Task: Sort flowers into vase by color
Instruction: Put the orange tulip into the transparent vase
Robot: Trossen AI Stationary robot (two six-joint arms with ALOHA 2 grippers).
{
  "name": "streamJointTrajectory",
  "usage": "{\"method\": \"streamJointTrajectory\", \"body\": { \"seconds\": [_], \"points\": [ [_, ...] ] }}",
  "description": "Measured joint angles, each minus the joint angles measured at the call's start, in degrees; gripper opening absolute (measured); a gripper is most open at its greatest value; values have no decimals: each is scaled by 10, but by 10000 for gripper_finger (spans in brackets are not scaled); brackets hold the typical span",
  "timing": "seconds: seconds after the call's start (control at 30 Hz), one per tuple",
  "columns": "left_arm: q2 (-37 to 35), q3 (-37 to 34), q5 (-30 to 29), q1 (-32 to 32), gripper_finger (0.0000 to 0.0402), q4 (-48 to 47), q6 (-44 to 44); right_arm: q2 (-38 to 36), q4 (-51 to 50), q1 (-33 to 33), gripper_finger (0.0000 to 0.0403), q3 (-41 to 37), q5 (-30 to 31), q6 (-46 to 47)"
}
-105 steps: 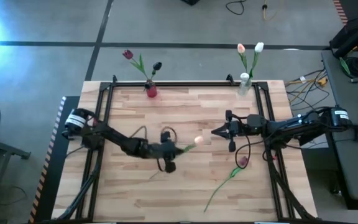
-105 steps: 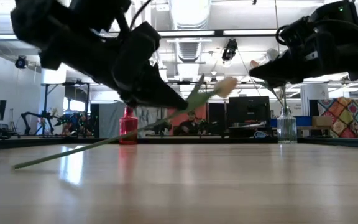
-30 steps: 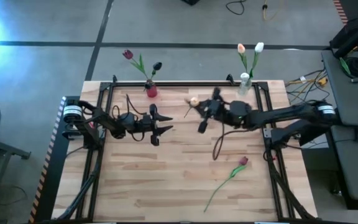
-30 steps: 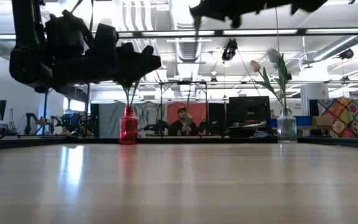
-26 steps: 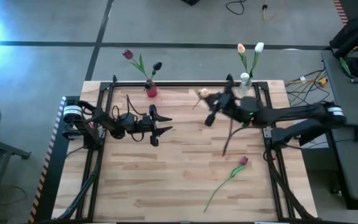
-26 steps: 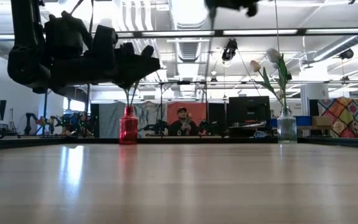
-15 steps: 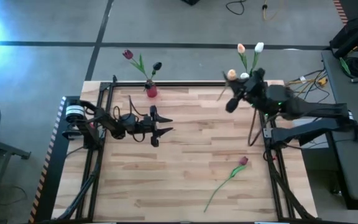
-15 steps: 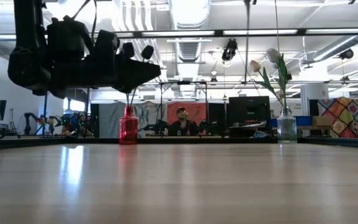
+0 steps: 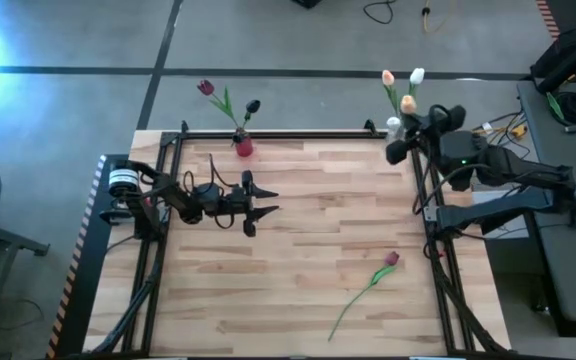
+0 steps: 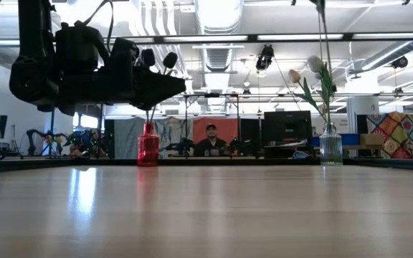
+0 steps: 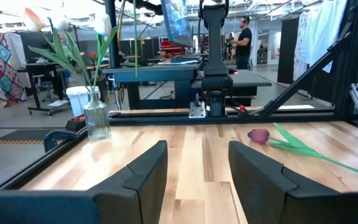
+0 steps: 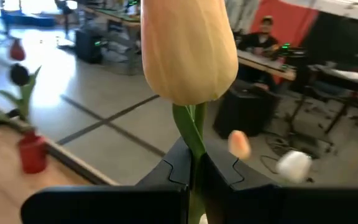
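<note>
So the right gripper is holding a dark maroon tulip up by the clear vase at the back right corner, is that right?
Not quite. The tulip pinched in the right gripper is pale peach, not dark maroon, as the right wrist view shows. The rest holds: in the high view that gripper is up by the clear vase at the back right corner. The only dark-headed loose flower lies on the table.

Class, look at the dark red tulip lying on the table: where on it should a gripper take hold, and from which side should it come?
Grip the dark red tulip mid-stem, coming straight down from above. It lies flat on the table, so the thin stem fits between the jaws set across it, sparing the soft head.
</note>
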Motion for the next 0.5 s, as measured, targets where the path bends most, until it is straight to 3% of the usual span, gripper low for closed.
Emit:
{"method": "streamJointTrajectory", "body": {
  "seconds": [0.5],
  "points": [
    [0, 4, 0, -1, 157, 4, -2, -133, 14, -30, 12, -104, 116, -8]
  ]
}}
